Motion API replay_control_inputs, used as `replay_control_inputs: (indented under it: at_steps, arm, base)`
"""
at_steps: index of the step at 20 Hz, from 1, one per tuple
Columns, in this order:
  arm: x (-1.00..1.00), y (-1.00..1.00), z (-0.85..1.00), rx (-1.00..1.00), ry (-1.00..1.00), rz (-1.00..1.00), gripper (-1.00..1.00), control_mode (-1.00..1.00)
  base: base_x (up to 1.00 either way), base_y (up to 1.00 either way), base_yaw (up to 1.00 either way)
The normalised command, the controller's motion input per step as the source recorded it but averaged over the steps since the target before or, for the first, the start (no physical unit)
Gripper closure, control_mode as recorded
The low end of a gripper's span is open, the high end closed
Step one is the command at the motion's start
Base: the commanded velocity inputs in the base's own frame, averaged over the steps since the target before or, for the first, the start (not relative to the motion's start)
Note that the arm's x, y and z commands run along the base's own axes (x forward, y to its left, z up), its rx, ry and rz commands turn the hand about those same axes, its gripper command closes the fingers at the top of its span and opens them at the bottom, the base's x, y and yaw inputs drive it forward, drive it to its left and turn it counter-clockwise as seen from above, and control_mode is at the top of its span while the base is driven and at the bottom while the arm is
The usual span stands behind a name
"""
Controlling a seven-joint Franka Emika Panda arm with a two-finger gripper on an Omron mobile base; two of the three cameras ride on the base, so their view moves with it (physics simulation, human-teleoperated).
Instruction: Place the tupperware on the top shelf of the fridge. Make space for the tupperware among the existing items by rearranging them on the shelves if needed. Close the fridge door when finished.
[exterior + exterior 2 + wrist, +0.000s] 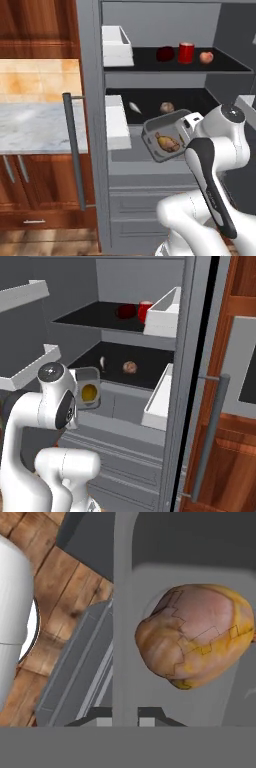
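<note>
The tupperware, a shallow grey tub with a roast chicken inside, hangs tilted on edge in front of the fridge's lower shelf. My gripper is shut on the tub's right rim; in the hand view its tips pinch the tub wall. The top shelf carries a dark red round fruit, a red can and a pink-orange apple. A white slender piece and a brown round lump lie on the lower shelf, behind the tub.
The fridge door stands open at the left with white bins and a long bar handle. A marble counter and wood cabinets lie beyond it. Fridge drawers sit below the arm. The opposite door's bins flank the shelves.
</note>
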Motion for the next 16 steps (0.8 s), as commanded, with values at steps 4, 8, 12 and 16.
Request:
replay_control_inputs:
  at_steps: [4,8,12,16]
  arm:
    - [0.0,0.0,0.0,0.0,0.0,0.0,1.0,1.0]
    - [0.0,0.0,0.0,0.0,0.0,0.0,1.0,1.0]
    - [0.21,-0.03,0.04,0.01,-0.03,0.07,1.0,-1.0]
    - [-0.01,0.0,0.42,0.0,-0.08,0.14,1.0,-1.0]
  base:
    - [0.71,-0.2,0.11]
    - [0.69,-0.22,0.09]
    - [0.15,-0.04,0.02]
    - [0.0,0.0,0.0]
